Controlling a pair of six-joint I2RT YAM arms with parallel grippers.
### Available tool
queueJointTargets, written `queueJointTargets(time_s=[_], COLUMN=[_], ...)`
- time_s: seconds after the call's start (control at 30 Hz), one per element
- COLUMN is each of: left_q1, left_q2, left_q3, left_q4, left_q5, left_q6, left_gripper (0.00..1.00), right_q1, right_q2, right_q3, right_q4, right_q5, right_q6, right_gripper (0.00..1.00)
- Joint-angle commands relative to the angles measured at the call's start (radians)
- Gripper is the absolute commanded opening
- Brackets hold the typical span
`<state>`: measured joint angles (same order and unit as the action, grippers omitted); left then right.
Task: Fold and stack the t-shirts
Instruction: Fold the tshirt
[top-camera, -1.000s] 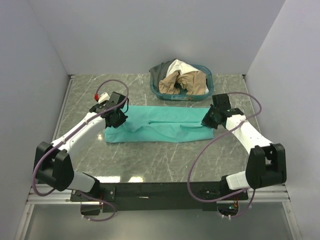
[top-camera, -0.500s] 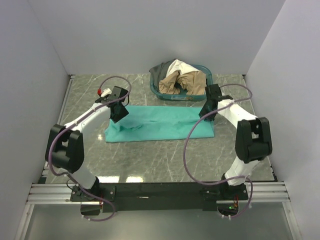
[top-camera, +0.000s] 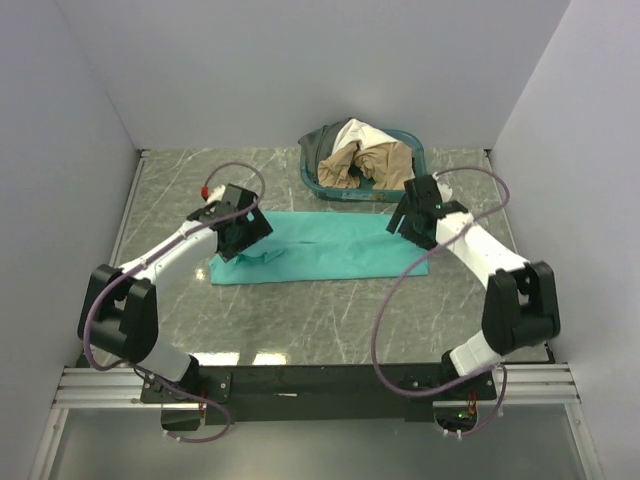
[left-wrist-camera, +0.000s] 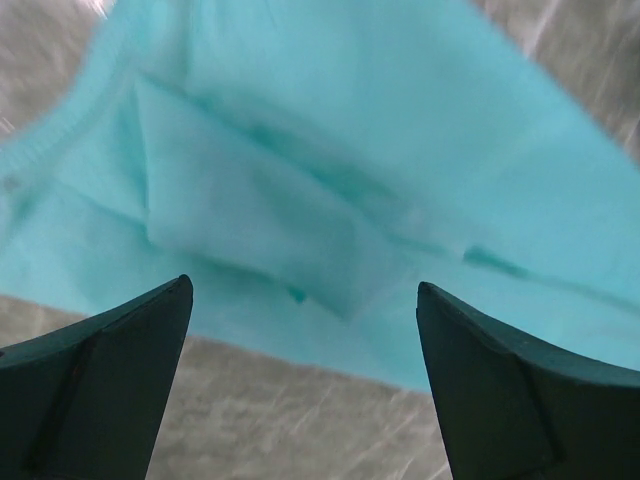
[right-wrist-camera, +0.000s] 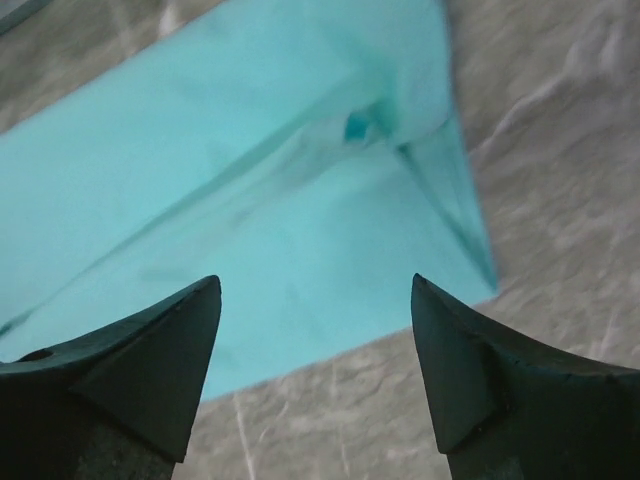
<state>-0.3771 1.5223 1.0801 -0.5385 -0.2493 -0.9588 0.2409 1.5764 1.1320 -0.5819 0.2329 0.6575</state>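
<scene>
Mid-table, the teal-green t-shirt (top-camera: 320, 252) is lying as a folded band, the left gripper (top-camera: 241, 238) at its 9 o'clock end and the right gripper (top-camera: 408, 222) at 3 o'clock both hovering spread and empty, probably lining up for the crosswise fold.

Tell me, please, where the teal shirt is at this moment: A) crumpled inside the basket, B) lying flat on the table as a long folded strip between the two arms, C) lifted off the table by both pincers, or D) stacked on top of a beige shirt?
B: the teal shirt lies flat as a long strip on the table, and the wrist views show the left pincer and right pincer open above it, gripping nothing.
</scene>
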Motion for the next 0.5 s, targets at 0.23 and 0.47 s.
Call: queueJointTargets(time_s=[0.23, 0.47], left_q1=[-0.141, -0.131], left_q2=[-0.030, 0.114], left_q3=[-0.083, -0.008], left_q4=[0.086, 0.092], left_q5=[0.056, -0.014], left_q6=[-0.054, -0.035], left_gripper=[0.99, 0.99], right_q1=[0.113, 0.132], right_q2=[-0.116, -0.108], right_q3=[-0.230, -0.262], right_q4=[0.260, 0.261], right_q5=[-0.178, -0.121], right_q6=[0.001, 0.024], right_gripper=[0.86, 0.86])
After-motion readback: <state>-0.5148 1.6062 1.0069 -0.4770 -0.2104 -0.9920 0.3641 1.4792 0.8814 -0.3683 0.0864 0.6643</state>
